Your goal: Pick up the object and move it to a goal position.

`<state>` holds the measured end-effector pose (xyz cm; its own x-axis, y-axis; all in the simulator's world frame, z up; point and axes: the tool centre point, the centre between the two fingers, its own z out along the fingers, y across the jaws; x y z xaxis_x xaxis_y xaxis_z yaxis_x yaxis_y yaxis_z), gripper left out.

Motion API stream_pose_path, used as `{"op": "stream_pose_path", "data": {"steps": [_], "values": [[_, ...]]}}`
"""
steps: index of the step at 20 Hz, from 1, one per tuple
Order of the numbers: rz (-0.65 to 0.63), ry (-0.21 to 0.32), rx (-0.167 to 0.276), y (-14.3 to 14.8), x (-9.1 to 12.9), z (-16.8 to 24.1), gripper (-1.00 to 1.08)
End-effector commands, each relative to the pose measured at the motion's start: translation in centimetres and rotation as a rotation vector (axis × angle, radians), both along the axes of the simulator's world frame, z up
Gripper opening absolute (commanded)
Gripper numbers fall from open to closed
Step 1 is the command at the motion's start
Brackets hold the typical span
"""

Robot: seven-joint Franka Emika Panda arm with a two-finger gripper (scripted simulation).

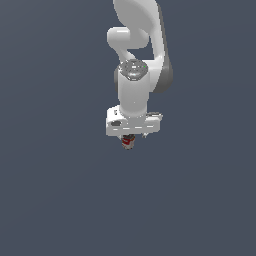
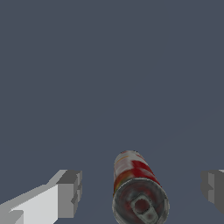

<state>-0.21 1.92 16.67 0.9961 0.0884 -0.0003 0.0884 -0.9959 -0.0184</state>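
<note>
The object, a small tin can [image 2: 133, 175] with a red-and-white label and a dark metallic top with a pull tab, stands upright between my two fingers. Each finger [image 2: 70, 192] is well clear of its sides, so the gripper [image 2: 142, 192] is open and touches nothing. In the exterior view the white arm hangs straight down over the can [image 1: 128, 142], which shows only as a small red-and-white bit just under the hand. The gripper [image 1: 131, 139] is mostly hidden there by the hand's body.
A plain dark grey-blue surface [image 1: 55, 200] fills both views. No other objects, walls or edges show.
</note>
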Motion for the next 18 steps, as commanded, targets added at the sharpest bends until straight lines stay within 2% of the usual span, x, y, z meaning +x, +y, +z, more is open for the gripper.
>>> {"op": "stream_pose_path", "data": {"steps": [1,18], "values": [[0.035,-0.001,-0.001,-0.1,-0.3,-0.3,1.00],[0.433,-0.006,-0.013,-1.4,-4.5,-2.9,1.00]]}}
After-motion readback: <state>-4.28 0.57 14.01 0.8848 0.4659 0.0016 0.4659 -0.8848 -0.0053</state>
